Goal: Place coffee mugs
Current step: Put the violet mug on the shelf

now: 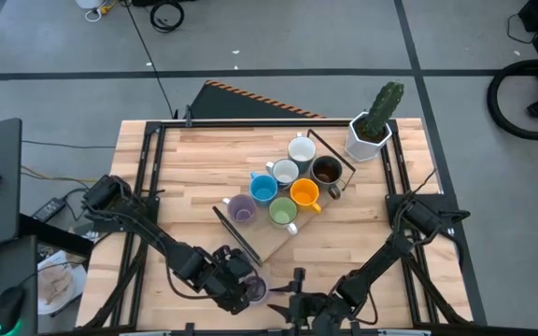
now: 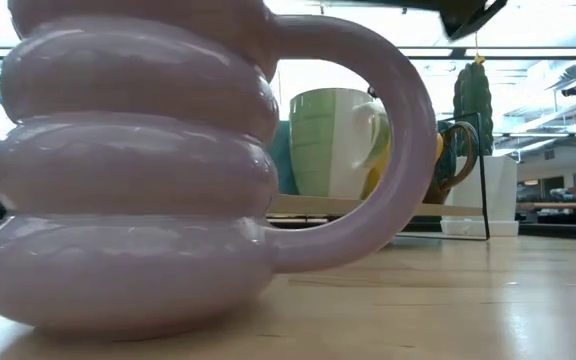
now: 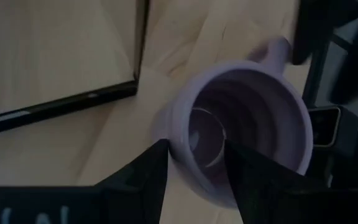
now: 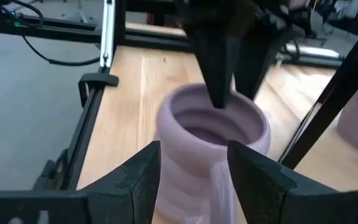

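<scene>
A lilac ribbed mug [image 1: 256, 291] stands upright on the table near its near edge, filling the low view [image 2: 128, 160]. My left gripper [image 1: 241, 283] is part open at its rim. My right gripper [image 1: 297, 297] is open on the mug's other side, its fingers on either side of the handle [image 4: 220, 183]. On a wooden tray [image 1: 267, 245] at mid-table stand the other mugs: lilac [image 1: 241, 210], green [image 1: 283, 213], blue [image 1: 263, 189], orange [image 1: 304, 194], dark brown [image 1: 326, 170], pale grey [image 1: 285, 173] and white [image 1: 302, 149]. My left gripper straddles the mug's wall at the rim [image 3: 188, 165], on the side away from the handle. One finger [image 3: 253, 180] is inside the mug and the other [image 3: 142, 180] outside. The fingers come from above, slanting down. The mug's base rests on the table. Whether my right gripper touches the handle, I cannot tell.
A white angular pot with a green cactus [image 1: 374, 126] stands at the table's far right. A black frame [image 1: 148, 177] runs along the table's edges. Bare wood lies left of the tray.
</scene>
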